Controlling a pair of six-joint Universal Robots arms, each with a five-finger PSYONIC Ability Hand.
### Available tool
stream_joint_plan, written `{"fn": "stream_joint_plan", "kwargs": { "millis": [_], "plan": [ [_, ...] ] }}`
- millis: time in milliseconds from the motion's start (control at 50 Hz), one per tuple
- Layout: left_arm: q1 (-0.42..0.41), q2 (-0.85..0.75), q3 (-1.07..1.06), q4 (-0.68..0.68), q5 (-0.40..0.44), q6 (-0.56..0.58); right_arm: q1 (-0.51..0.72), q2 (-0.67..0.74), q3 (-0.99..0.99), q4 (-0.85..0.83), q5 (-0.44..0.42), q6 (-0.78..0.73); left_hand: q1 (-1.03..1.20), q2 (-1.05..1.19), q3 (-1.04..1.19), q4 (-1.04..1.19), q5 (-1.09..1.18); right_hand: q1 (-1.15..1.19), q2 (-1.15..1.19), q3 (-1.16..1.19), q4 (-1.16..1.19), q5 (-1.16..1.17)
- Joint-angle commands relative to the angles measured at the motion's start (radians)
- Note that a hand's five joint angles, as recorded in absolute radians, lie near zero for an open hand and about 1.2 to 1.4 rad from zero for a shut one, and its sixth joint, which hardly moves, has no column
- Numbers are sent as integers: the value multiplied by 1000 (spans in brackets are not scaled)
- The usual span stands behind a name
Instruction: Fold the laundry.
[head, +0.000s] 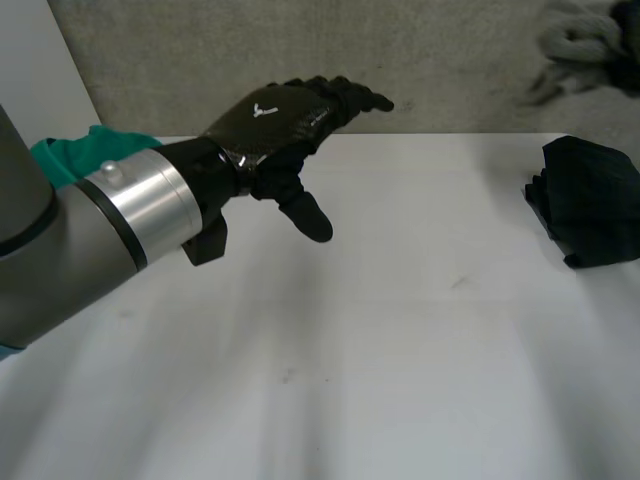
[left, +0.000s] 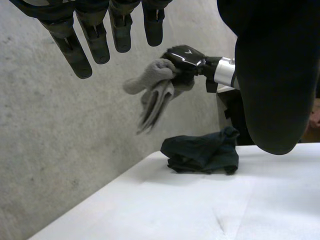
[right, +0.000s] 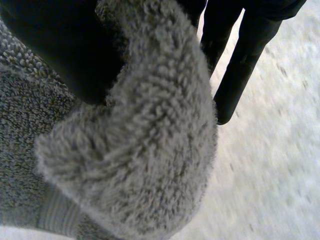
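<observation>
The right hand (left: 187, 57) clutches the grey towel (left: 152, 90) aloft beyond the table's (head: 400, 350) far edge, likely so it hangs free for folding, while the left hand (head: 275, 120) hovers spread and empty, ready to assist.

Head: down on table (head: 400, 350). Left wrist: low across, sharing dark cloth (head: 590, 205). Right wrist: towel (right: 130, 165) close-up.
</observation>
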Motion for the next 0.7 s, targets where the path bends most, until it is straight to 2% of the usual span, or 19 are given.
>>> {"fn": "stream_joint_plan", "kwargs": {
  "millis": [20,100,180,240,260,280,300,340,380,460,540,600,680,700],
  "plan": [
    [-17,-44,-43,33,1,1,-185,311,-169,-22,-248,51,-16,-28,-32,-32,-50,362,239,232,197,302],
    [-25,-68,-57,38,-4,4,-242,412,-174,-8,-346,38,-16,-28,-32,-32,-50,362,239,232,197,302],
    [-29,-85,-57,39,-5,7,-277,440,-143,-3,-372,2,-16,-28,-32,-32,-50,362,239,232,197,302],
    [-31,-85,-47,39,-5,7,-280,410,-105,-5,-376,-11,-16,-28,-32,-32,-50,362,239,232,197,302],
    [-33,-82,-44,39,-7,7,-277,396,-90,-7,-372,-14,-16,-28,-32,-32,-50,205,82,75,40,145],
    [-34,-82,-40,39,-7,7,-273,379,-77,-8,-371,-15,-16,-28,-32,-32,-50,-357,-481,-487,-523,-418],
    [-39,-79,-32,38,-7,7,-268,364,-62,-11,-368,-15,-16,-28,-32,-32,-50,-785,-908,-915,-950,-845],
    [-42,-76,-20,36,-7,7,-254,312,-19,-20,-350,-20,-16,-28,-32,-32,-50,-859,-983,-989,-1024,-920],
    [-49,-70,-11,29,-10,7,-248,273,12,-20,-327,-18,-16,-28,-32,-32,-50,-859,-983,-989,-1024,-920],
    [-59,-55,-6,16,-18,1,-234,157,107,4,-229,-14,-16,-28,-32,-32,-50,-859,-983,-989,-1024,-920],
    [-65,-38,-15,15,-22,1,-237,22,219,87,-84,-26,-16,-28,-32,-32,-50,-859,-983,-989,-1024,-920],
    [-66,-27,-27,12,-24,-2,-251,-34,263,153,-35,-60,-16,-28,-32,-32,-50,-859,-983,-989,-1024,-920],
    [-66,0,-49,12,-24,-6,-286,-109,299,335,40,-199,-16,-28,-32,-32,-50,-859,-983,-989,-1024,-920],
    [-66,7,-52,12,-24,-8,-303,-132,297,416,86,-280,-16,-28,-32,-32,-50,-859,-983,-989,-1024,-920]
  ]
}}
